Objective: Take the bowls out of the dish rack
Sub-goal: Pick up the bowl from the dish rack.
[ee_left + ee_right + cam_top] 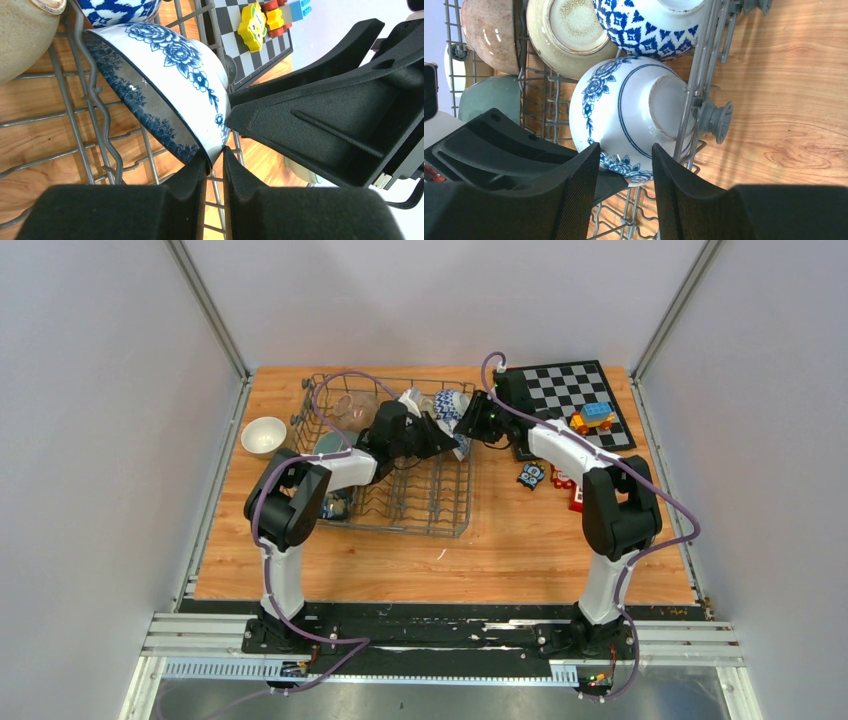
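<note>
The grey wire dish rack [400, 505] stands left of centre. Several bowls stand on edge at its far end. A white bowl with blue flowers [165, 75] leans near the rack's right wall, and also shows in the right wrist view [624, 110]. My left gripper [215, 160] is shut on this bowl's lower rim, over the rack [440, 437]. My right gripper [625, 150] is open, both fingers on the outer side of the same bowl, close to my left gripper [468, 425].
A blue diamond-pattern bowl [649, 20], a tan bowl [569, 30], a brown bowl [489, 35] and a green bowl [489, 95] are in the rack. A white bowl [263, 435] sits on the table to its left. A chessboard [570, 390] with toy blocks [592, 417] lies at the right.
</note>
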